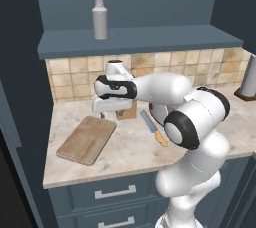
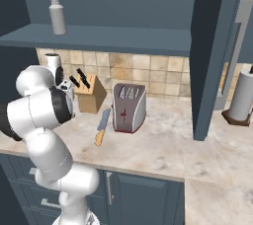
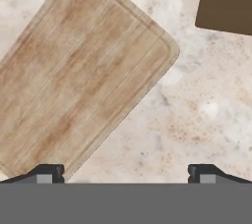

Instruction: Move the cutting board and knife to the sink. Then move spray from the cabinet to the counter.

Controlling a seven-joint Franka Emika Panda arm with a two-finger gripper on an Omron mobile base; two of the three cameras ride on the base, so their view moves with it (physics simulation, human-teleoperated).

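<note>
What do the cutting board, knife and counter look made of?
Cutting board: wood, matte, with visible light-brown grain streaks.
Knife: grey blade, likely steel; the orange-tan handle could be wood or plastic.
Counter: beige mottled stone, marble-like, with a smooth look.

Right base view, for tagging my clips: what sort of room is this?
A kitchen, rendered rather than real. A toaster and a knife block stand on the marbled counter before a tiled backsplash, under a slate-blue cabinet.

Base views flank; hand view downward
</note>
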